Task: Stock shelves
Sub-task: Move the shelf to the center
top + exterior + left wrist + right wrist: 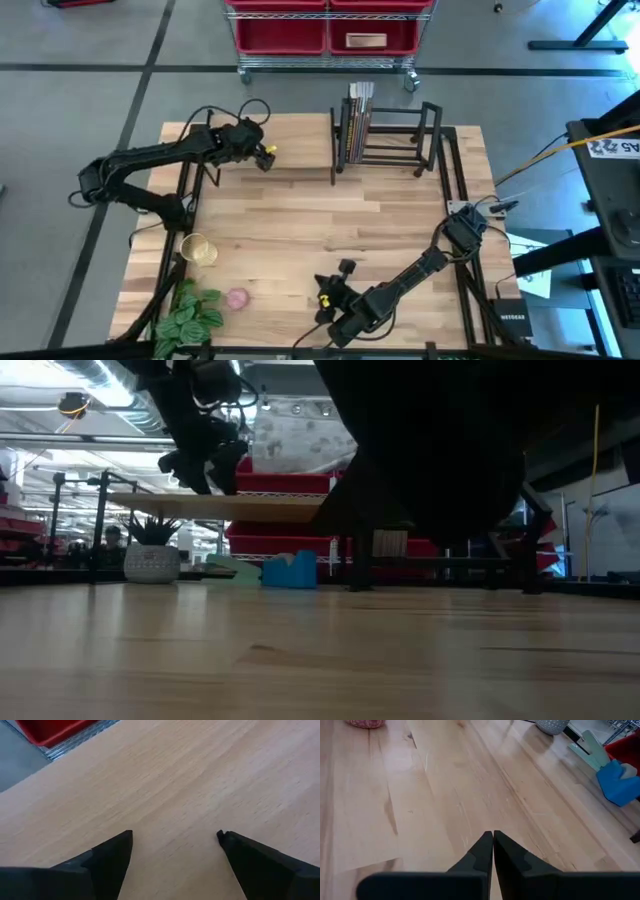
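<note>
The wood-topped shelf (290, 140) stands on black legs at the table's far left, its top (215, 507) seen edge-on in the low view. My left gripper (262, 152) hovers open just above that top (175, 780), with nothing between its fingers (115, 855). The black book rack (395, 135) stands at the far middle with several books (358, 115) upright at its left end. My right gripper (322, 292) is shut and empty, low over the bare table near the front edge (493, 834), pointing toward the far left.
A wheeled cart with red bins (325, 30) stands beyond the far edge. At the near left are a leafy plant (190, 315), a pink ball (237, 298) and a tan cup (197, 248). Under the shelf sit a white pot (150, 560) and a blue object (290, 570).
</note>
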Robot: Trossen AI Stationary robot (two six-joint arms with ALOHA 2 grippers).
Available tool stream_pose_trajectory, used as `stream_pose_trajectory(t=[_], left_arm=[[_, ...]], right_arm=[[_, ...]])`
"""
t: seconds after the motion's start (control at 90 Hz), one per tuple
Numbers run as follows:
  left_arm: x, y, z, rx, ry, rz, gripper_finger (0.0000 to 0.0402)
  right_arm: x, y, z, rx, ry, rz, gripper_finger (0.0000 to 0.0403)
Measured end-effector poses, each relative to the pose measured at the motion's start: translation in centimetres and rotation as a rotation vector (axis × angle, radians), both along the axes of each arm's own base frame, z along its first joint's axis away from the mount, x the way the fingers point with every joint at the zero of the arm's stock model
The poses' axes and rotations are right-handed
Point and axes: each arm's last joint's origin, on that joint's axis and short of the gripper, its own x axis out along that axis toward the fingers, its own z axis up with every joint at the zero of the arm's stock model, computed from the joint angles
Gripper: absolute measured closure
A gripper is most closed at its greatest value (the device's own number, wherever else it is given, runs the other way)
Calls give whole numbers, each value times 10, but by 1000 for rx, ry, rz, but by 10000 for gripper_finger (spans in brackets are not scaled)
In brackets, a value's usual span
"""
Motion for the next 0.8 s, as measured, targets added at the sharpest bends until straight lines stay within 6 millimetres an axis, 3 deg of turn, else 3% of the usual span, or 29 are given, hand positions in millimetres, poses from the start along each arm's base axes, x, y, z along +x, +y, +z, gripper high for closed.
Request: stream_pose_trajectory(t=[0.578, 0.678, 0.8], left_arm=[[2, -84, 0, -178, 40, -176, 102], [4, -100, 0, -201, 9, -191, 102], [5, -120, 0, -234, -27, -206, 102]], right_arm=[[-2, 2, 1, 5, 15, 14, 403], [-9, 5, 16, -3, 33, 40, 403], [-23, 11, 52, -12, -4, 70, 403]])
